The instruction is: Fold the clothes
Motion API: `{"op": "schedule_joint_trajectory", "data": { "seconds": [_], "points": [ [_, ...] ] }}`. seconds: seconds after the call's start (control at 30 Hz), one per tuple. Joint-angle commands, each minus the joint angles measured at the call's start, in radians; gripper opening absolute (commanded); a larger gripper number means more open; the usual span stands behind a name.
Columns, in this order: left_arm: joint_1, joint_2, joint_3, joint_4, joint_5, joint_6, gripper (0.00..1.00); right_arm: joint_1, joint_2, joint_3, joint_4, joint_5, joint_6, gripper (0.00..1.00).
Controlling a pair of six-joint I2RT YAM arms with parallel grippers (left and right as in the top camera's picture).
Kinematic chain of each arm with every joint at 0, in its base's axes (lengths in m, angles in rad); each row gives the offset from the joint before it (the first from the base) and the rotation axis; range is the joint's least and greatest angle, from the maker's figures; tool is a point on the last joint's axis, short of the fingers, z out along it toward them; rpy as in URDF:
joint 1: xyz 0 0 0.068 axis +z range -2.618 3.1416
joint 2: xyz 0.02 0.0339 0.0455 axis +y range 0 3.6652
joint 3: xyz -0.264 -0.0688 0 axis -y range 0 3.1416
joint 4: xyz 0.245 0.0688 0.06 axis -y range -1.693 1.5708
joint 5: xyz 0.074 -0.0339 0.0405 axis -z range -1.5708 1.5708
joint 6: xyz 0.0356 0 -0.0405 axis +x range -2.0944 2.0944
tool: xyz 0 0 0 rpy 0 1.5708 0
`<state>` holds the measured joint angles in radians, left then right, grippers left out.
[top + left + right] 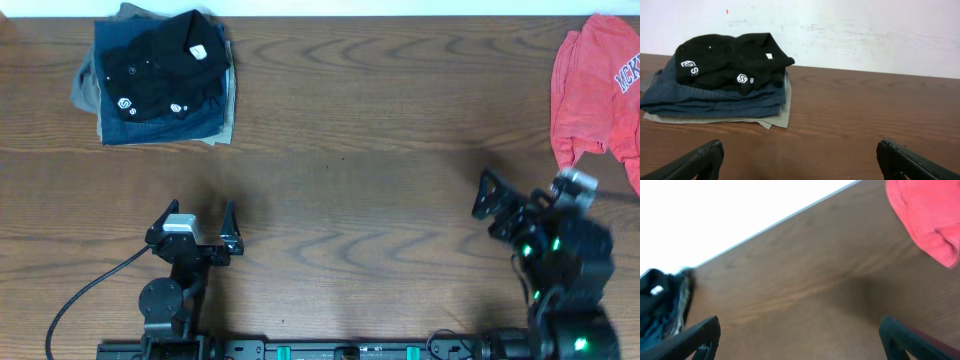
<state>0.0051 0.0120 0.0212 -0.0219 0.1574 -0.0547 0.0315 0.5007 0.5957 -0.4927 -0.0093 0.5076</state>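
Observation:
The clothes point(165, 60) are a black garment with small white round logos, lying bundled on top of a fabric pile at the far left of the table. It also shows in the left wrist view as the clothes point(730, 60) straight ahead to the left, and at the left edge of the right wrist view point(652, 305). My left gripper point(198, 212) stands open over bare wood near the front left, well short of the garment, its jaws wide apart point(800, 155). At the front right, my right gripper point(497, 203) is open too point(800, 330), holding nothing.
Under the black garment lies a folded dark-blue denim piece point(715, 97) on a tan cloth point(775, 117). A coral-red shirt with lettering point(595, 85) lies crumpled at the far right, seen also in the right wrist view point(925, 215). The wooden table point(350, 150) spreads between them.

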Motion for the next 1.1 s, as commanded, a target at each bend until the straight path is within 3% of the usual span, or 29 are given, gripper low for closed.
{"op": "schedule_joint_trajectory", "data": {
  "seconds": [0.0, 0.23, 0.47, 0.87, 1.07],
  "points": [
    [-0.002, -0.008, -0.017, -0.034, 0.013, 0.006, 0.98, 0.019, -0.146, -0.121, 0.066, -0.025, -0.009, 0.99],
    [-0.002, -0.008, -0.017, -0.034, 0.013, 0.006, 0.98, 0.030, -0.385, -0.284, 0.175, -0.062, -0.093, 0.99],
    [-0.002, -0.008, -0.017, -0.034, 0.013, 0.006, 0.98, 0.043, -0.496, -0.409, 0.274, -0.077, -0.105, 0.99],
    [-0.002, -0.008, -0.017, -0.034, 0.013, 0.006, 0.98, 0.047, -0.496, -0.590, 0.527, -0.077, -0.105, 0.99],
    [-0.002, -0.008, -0.017, -0.034, 0.013, 0.006, 0.98, 0.047, -0.496, -0.591, 0.496, -0.074, -0.198, 0.99]
  ]
}}
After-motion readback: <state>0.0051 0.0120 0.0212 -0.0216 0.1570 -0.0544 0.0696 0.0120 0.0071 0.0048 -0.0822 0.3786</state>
